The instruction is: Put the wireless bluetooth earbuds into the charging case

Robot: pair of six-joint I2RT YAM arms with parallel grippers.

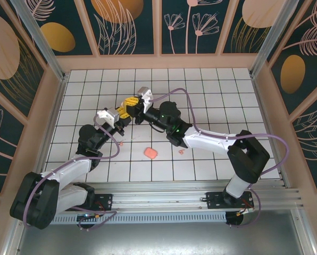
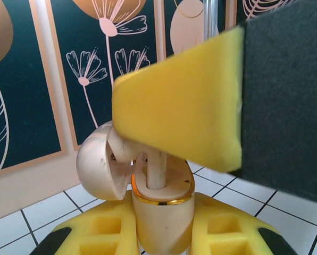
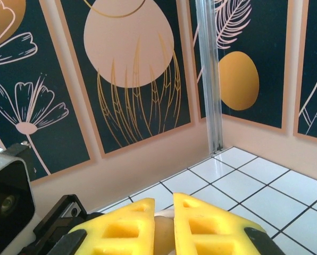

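Left tool point(image 2: 163, 229) clamped the likely light, slick case point(image 2: 163, 210) by its sides, lid point(image 2: 97, 164) open at 9 o'clock; right tool point(image 3: 164, 219) pinched a tiny earbud point(image 2: 156, 171) by its head.

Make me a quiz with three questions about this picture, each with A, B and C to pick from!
1. Where does the pink piece lie?
A. on a shelf
B. on the table
C. in a cup

2. What colour are the fingers?
A. yellow
B. blue
C. red

3. How is the lid of the case?
A. shut
B. gone
C. open

Answers:
1 B: it lies flat on the white squares, apart from both arms.
2 A: yellow foam fingers show in both wrist views.
3 C: the lid hangs open beside the case, which the left hand grips, with an earbud standing in it.
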